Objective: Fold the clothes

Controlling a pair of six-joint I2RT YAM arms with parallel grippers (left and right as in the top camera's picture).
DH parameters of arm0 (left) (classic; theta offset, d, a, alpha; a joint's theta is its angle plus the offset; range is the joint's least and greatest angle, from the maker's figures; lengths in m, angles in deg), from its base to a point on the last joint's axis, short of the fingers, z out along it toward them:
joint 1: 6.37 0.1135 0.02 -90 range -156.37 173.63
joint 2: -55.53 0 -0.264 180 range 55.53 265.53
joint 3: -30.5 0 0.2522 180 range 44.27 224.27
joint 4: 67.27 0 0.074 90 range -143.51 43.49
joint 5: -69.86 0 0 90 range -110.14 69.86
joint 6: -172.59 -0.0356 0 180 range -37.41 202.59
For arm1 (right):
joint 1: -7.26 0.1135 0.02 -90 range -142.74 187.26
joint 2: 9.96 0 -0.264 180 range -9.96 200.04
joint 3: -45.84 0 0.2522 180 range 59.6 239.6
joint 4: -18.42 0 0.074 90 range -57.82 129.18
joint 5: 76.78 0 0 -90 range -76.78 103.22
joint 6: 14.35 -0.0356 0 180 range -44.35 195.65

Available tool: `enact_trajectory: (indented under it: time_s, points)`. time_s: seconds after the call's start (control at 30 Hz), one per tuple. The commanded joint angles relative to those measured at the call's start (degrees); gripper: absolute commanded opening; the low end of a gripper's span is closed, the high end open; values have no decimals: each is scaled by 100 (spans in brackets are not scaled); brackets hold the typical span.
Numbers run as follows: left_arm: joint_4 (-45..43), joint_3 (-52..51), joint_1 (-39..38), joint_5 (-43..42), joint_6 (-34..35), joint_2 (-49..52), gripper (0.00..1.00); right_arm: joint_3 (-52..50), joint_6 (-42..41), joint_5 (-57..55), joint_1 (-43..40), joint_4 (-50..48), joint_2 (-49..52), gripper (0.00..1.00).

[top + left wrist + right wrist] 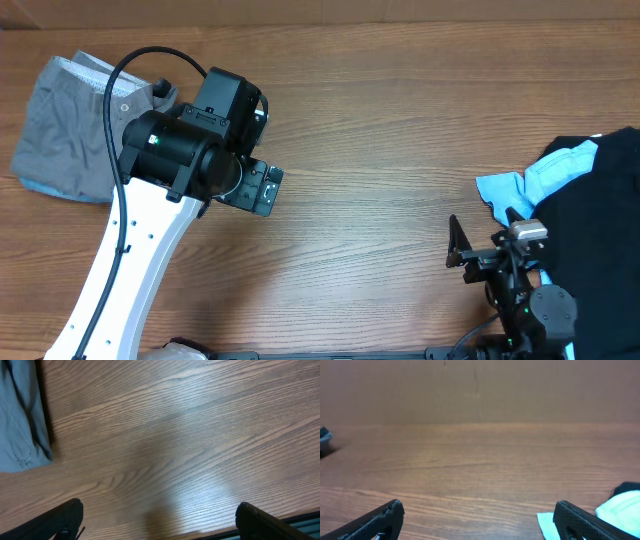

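Both claws are gaping wide and empty: the left gripper [159, 505] is hovering near the grey shorts [65, 125] at far left, while the right gripper [478, 503] is hanging beside the overlapping black garment [600, 240] and sky-blue garment [530, 180], probably risking snatching both together.

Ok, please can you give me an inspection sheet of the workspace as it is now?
Surface: wooden table, bare between the two arms.
Job's things: grey shorts lie bunched at the far left corner; sky-blue garment and black garment piled at the right edge.
Clutter: nothing seen.
Claws: left claw open, empty, above bare wood; right claw open, empty.
Cables: black cable loops over the left arm.
Surroundings: plain brown wall behind the table.
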Motion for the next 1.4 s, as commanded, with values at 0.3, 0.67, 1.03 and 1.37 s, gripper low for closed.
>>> enact_trajectory:
  time_s: [0.3,0.67,1.03,1.37]
  points:
    - [4,-9,-33,33,81,44,100,-662,37,83,-7,-365,-85,100]
    - [4,-9,-33,33,81,44,100,-662,37,85,-7,-365,-85,100]
    - [4,-9,-33,33,81,44,100,-662,37,85,-7,-365,-85,100]
    - [-15,-9,-33,118,81,33,100,-662,35,85,-7,-365,-85,100]
